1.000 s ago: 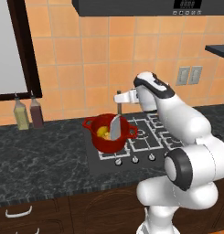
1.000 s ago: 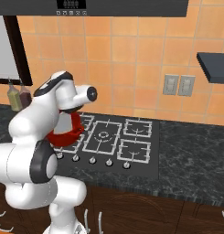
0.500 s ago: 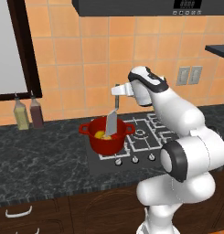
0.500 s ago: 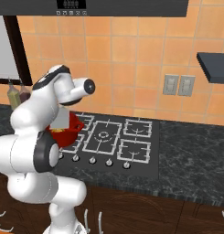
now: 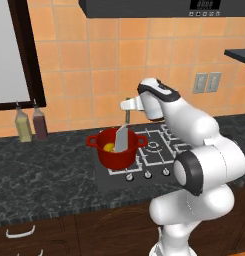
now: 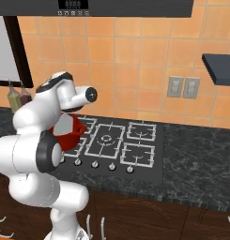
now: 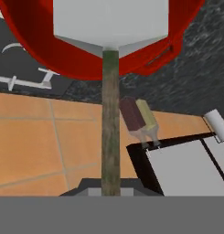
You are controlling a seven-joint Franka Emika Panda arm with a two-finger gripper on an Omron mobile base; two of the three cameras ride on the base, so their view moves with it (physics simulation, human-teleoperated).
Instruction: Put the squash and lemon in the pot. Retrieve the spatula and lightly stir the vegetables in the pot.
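The red pot [image 5: 115,156] stands on the front left burner, and part of it shows behind my arm [image 6: 75,127]. My gripper [image 5: 127,105] hangs above it, shut on the spatula's dark handle [image 5: 127,117]. The spatula's pale blade [image 5: 121,140] reaches down into the pot. A bit of the bright yellow lemon [image 5: 108,147] shows inside, left of the blade. The squash is hidden. In the hand view the spatula handle [image 7: 110,132] runs from my gripper [image 7: 110,186] up to the blade [image 7: 111,23] over the pot's red rim [image 7: 81,68].
The black hob [image 5: 156,147] [image 6: 121,140] has knobs along its front edge. Two bottles [image 5: 31,125] [image 7: 138,116] stand by the wall left of the pot, below a dark window frame. A range hood hangs overhead, and a dark shelf [image 6: 219,65] juts out at the right.
The hand rose slightly, then came back down, and the spatula now stands more upright with its blade still in the pot. The arm's upper part swung left. The grip stayed shut.
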